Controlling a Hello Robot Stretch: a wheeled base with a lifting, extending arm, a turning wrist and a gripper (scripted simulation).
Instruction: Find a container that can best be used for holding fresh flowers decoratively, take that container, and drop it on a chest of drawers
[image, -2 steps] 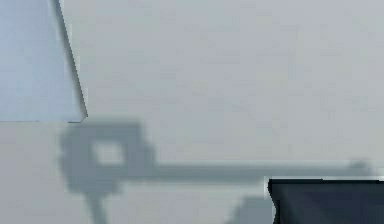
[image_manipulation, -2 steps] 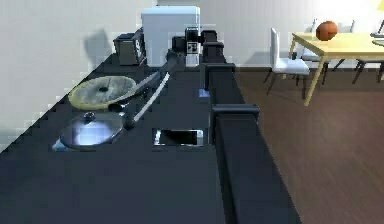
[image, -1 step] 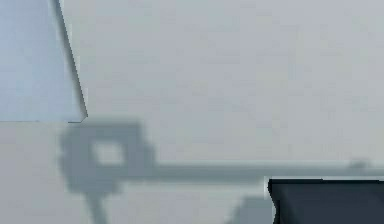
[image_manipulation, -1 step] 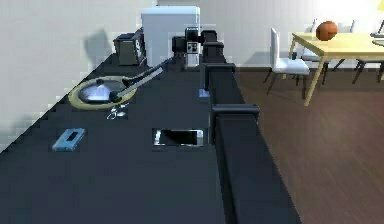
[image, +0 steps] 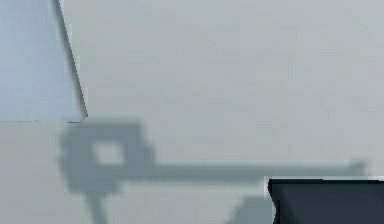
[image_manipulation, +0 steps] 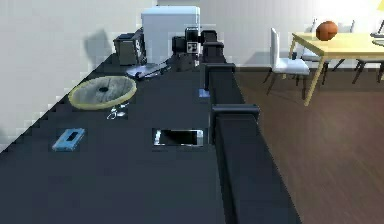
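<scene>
**Hunting the vase with the arm out over the worktop**

My arm (image_manipulation: 228, 110) lay out across the dark worktop (image_manipulation: 120, 185). My gripper (image_manipulation: 178, 58) sat at its far end, directly in front of the white box (image_manipulation: 170, 28). With that box and other clutter behind my 2 fingers, I could not tell how they stood or whether they held anything.

I could not tell which, if any, of the shapes around the white box was the vase. Just beside the box, on the arm side view's left, stood 1 small dark boxy appliance (image_manipulation: 127, 48). Nearer to me than the box lay a round yellow-rimmed dish (image_manipulation: 102, 92), a flat phone-like slab (image_manipulation: 178, 136) and a small blue object (image_manipulation: 68, 139). Well apart from the box, across the wood floor, stood a yellow table (image_manipulation: 352, 42) bearing an orange ball (image_manipulation: 326, 30), with a white chair (image_manipulation: 283, 62) beside it.

Ahead, a pale wall (image: 220, 70) stood close, with the worktop's corner low on the forward view's right.

I judged the step in hand to be the search. To do it well, I would draw the arm in before turning, so that it swept nothing off the worktop. Then I would turn the base away from the wall and scan for a tall, narrow-necked upright shape. The chest of drawers wanted finding too.
</scene>
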